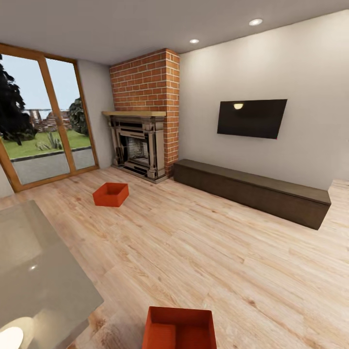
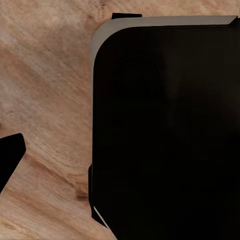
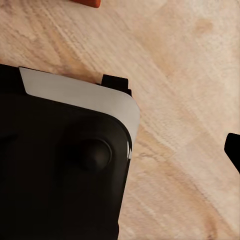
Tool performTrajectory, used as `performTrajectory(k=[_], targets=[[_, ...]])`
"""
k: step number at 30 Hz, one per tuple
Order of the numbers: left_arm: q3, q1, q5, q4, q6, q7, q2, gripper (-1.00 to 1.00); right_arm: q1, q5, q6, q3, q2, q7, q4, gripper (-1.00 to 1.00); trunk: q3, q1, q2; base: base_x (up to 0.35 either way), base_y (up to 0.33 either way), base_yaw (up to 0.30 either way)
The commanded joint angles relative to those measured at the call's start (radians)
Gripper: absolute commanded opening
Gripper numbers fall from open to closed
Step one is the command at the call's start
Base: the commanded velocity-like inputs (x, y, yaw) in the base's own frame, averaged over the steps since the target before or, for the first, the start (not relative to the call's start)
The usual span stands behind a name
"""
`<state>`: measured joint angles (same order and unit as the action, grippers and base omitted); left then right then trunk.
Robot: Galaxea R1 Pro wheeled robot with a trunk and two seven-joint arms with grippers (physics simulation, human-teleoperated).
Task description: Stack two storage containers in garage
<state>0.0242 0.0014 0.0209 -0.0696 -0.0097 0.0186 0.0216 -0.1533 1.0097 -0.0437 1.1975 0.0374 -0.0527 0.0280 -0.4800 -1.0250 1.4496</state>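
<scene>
I am in the living room, on its light wood plank floor (image 1: 203, 252). One orange-red storage container (image 1: 111, 194) sits open-topped on the floor in front of the fireplace. The other storage container (image 1: 180, 328) lies just below me at the near edge of the head view. An orange corner of a container (image 3: 89, 2) shows in the right wrist view. Each wrist view catches one dark fingertip (image 2: 10, 156) (image 3: 234, 148) at its border, over bare planks. How the jaws stand is hidden. The garage is out of view.
A glass table (image 1: 43, 271) stands close at the near left. A low dark cabinet (image 1: 252, 190) runs along the right wall under the TV (image 1: 252, 118). The brick fireplace (image 1: 140, 145) and wood-framed glass doors (image 1: 43, 126) are far left. My black base (image 2: 165, 130) (image 3: 55, 170) is below both wrists.
</scene>
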Motion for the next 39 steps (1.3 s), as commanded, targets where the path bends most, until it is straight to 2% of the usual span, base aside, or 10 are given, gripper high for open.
performTrajectory(k=[1,21,39], targets=[[0.002,0.0,0.002,-0.001,-0.001,0.001,0.0,1.0,0.0,0.01,-0.004,0.008,-0.001,-0.006,0.003,1.0,-0.001,0.0,0.0,0.0,0.0,0.0],[0.002,0.0,0.002,-0.001,-0.001,0.001,0.0,1.0,0.0,0.01,-0.002,0.008,-0.001,-0.005,0.003,1.0,-0.001,0.0,0.0,0.0,0.0,-0.106],[0.002,0.0,0.002,-0.001,-0.001,0.001,0.0,1.0,0.0,0.009,-0.004,0.01,0.001,-0.006,0.003,1.0,-0.001,0.0,0.0,0.0,0.0,-0.005]])
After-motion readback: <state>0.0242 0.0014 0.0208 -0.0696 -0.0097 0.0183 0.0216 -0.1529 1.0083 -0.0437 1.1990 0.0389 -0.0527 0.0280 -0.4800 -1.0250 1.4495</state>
